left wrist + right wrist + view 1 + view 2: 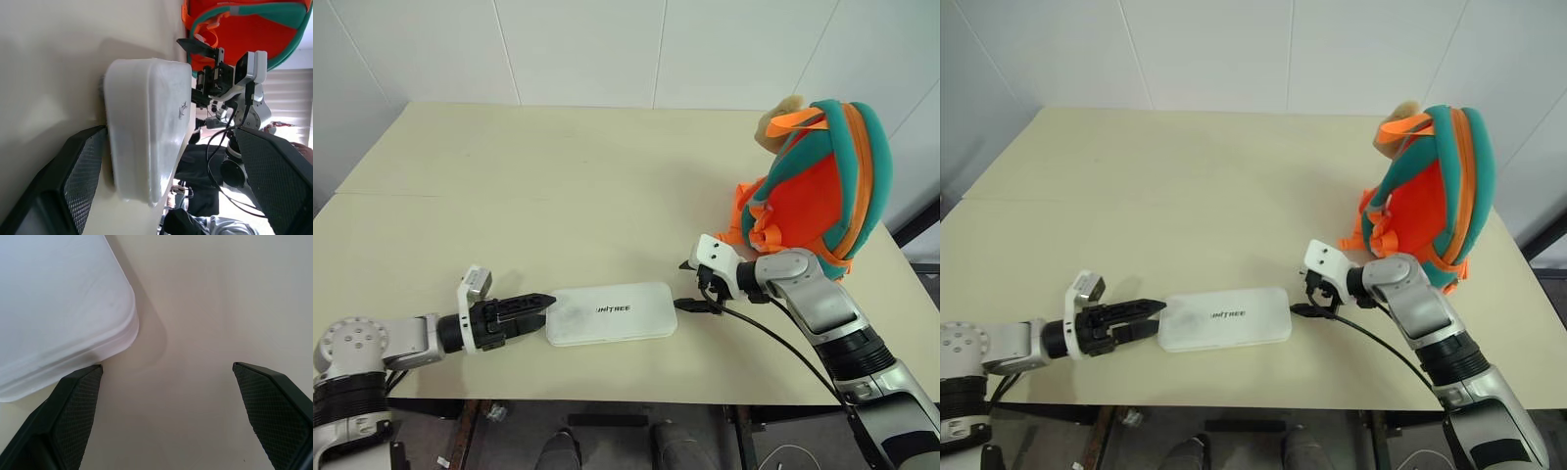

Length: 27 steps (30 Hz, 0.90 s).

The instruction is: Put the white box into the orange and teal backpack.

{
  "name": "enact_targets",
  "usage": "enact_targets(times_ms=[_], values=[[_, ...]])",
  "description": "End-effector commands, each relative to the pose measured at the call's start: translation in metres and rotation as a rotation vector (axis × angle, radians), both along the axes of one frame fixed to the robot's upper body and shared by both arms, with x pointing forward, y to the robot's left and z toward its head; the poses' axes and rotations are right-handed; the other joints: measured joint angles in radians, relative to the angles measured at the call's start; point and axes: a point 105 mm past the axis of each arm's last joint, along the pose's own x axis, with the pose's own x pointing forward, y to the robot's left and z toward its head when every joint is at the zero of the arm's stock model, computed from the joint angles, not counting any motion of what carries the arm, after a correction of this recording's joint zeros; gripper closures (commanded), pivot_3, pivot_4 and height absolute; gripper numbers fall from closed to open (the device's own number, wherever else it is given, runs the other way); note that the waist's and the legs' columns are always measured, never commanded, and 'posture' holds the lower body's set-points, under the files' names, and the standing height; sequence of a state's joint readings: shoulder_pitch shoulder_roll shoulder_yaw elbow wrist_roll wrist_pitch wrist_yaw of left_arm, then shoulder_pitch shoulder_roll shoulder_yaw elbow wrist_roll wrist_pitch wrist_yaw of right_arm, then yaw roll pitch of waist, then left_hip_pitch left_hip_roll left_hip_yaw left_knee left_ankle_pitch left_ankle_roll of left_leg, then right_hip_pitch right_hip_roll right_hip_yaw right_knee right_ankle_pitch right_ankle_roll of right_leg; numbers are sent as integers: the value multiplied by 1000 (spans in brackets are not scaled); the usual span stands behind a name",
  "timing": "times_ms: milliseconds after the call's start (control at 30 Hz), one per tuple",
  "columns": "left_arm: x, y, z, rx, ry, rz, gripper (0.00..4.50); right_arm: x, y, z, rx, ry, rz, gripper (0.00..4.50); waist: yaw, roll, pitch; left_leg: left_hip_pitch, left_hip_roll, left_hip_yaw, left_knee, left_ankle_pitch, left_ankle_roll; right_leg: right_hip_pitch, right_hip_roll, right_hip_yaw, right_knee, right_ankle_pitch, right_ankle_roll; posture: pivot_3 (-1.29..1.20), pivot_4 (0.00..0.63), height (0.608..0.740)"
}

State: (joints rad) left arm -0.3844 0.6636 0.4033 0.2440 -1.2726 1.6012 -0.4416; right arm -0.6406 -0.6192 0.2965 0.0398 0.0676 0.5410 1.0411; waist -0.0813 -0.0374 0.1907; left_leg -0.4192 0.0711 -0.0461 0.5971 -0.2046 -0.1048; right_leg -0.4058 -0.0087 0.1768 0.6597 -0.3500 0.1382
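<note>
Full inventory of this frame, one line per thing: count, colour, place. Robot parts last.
table: one, cream, spans the scene, seam running across it
box: one, white, flat on the table's near edge, between the two grippers, lettering on top
backpack: one, orange with teal trim, upright at the table's far right, straps toward the robot; tan plush head at its top
wall: white panels behind the table
cable: one, black, runs from the right wrist back along the arm
left gripper: black fingers, open, at the box's left end, one finger either side of it in the left wrist view
right gripper: black fingers, open, just off the box's right end
</note>
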Motion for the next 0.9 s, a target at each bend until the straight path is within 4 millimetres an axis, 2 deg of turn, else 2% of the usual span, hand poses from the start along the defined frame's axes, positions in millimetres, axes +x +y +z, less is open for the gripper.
enact_targets(times_ms=[33,200,233,333,433,533,600,800,900], values=[[5,-9,-8,28,6,-11,49,-4,10,6,6,-25,34,0,0,0,0,0,0,0,0,0,0,0,0,0,0,0,0,0,150,740],[6,-17,-12,57,9,-50,49,-4,11,6,9,-24,33,0,0,0,0,2,-1,0,2,0,0,4,0,0,-1,1,1,0,150,740],[7,-17,-13,69,9,-46,226,-4,10,6,10,-25,32,0,0,0,0,4,-1,0,1,0,0,6,0,0,-1,1,1,0,150,740],[7,-17,-15,82,-1,-48,892,-5,10,6,10,-25,28,0,-2,0,0,11,-1,0,-1,0,0,14,-1,0,-4,1,1,0,150,740],[6,-18,-13,92,-35,-56,1969,-4,9,6,9,-25,21,0,-3,0,0,11,-1,0,-2,0,0,14,-1,0,-5,1,1,0,150,740],[4,-17,-9,97,-63,-70,2862,-4,7,6,7,-27,14,0,-3,0,0,11,-1,0,-4,0,0,14,-1,0,-6,0,1,0,150,740],[2,-17,-9,117,-73,-82,3147,-1,6,8,11,-36,3,0,-3,0,0,11,-1,0,-4,-1,0,14,-1,0,-7,0,1,0,150,740],[1,-11,-17,233,-82,-98,3195,9,3,18,73,-78,-70,0,-3,0,0,11,-1,0,-3,-1,0,14,-1,0,-7,0,1,0,150,740],[2,-8,-18,276,-89,-102,3197,18,-6,29,136,-111,-161,0,-3,0,0,11,-1,0,-4,-1,0,14,-1,0,-7,0,1,0,150,740]])
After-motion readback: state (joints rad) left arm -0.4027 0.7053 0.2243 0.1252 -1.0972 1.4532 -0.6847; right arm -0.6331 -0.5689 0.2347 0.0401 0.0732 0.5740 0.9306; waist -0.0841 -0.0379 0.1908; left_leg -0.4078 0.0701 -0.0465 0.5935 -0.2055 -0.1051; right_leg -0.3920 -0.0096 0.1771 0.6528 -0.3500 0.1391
